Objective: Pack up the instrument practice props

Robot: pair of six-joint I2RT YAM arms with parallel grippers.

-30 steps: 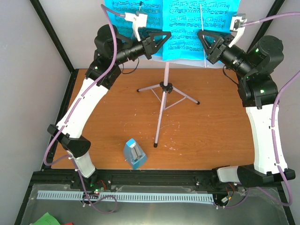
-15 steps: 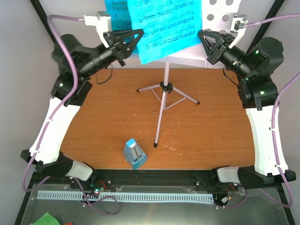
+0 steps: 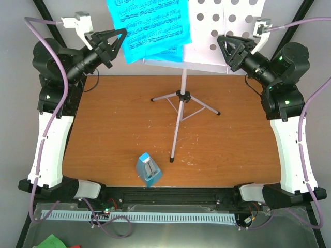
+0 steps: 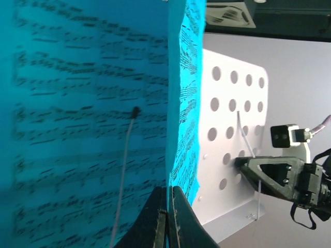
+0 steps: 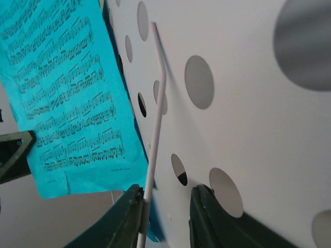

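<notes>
**Sheet music held by one edge at the stand**
On your left gripper (image 4: 168, 206) the jaws were clamped on the sheet-music pages (image 3: 150, 26), which looked thin, floppy and easily torn. On your right gripper (image 5: 168, 194) the jaws stood apart astride the retaining wire (image 5: 158, 103) of the light, probably top-heavy music stand (image 3: 227, 31).

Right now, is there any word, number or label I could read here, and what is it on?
None can be read.
blue sheet-music pages: printed notes only; the tiny line of print under the last stave is too blurred to read.
metronome: anything on its face is too small to read.
</notes>
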